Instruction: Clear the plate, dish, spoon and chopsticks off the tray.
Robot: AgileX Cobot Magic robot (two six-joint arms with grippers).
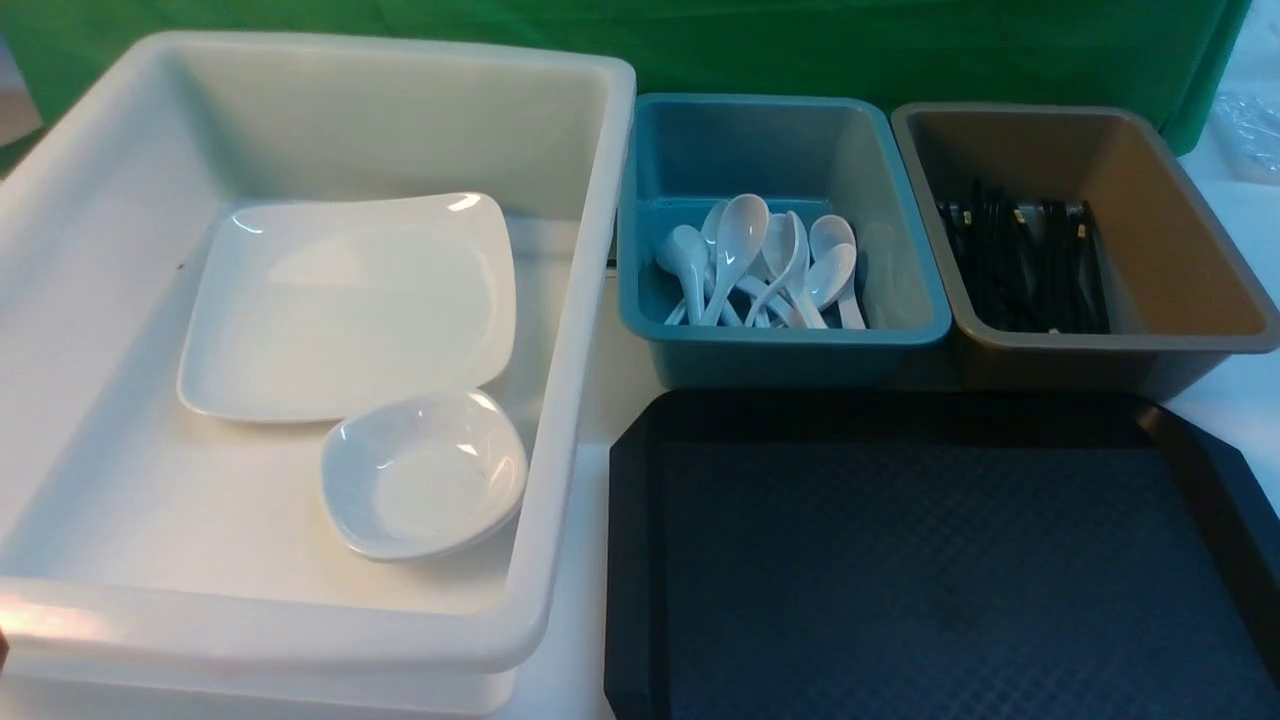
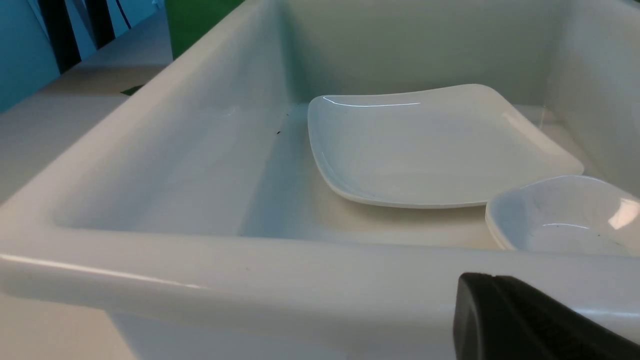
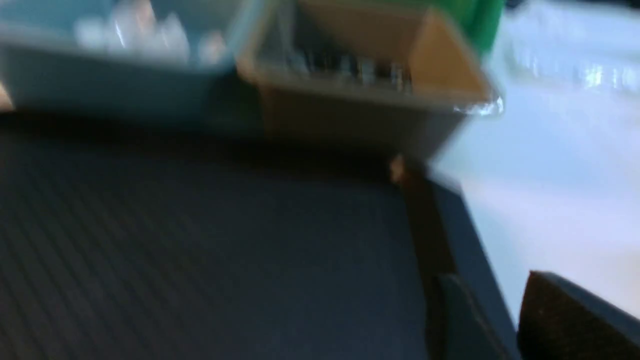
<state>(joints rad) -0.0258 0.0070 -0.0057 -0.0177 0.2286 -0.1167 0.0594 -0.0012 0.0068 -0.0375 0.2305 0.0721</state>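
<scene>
The left claw (image 2: 492,280) is clenched, its fingertips together, close to the near rim of the deep white tub (image 1: 575,400). Ahead of that claw, inside the tub, the plate (image 1: 350,300) lies face up, with the dish (image 1: 425,475) upright at its near corner, closer to the claw's side of the tub; whether the two touch, I cannot tell.

The right claw (image 3: 492,277) is released, its fingers apart. The tray (image 1: 930,560) stretches out before it on the tabletop (image 1: 590,370). Beyond the tray from this claw stand two bins side by side: the blue bin (image 1: 790,360), holding a heap of white spoons (image 1: 740,240), and the brown bin (image 1: 1090,350), holding black chopsticks (image 1: 1050,260). Which spoon or pair is the task's own, I cannot tell. A green cloth (image 1: 760,50) hangs farther off, behind both bins.
</scene>
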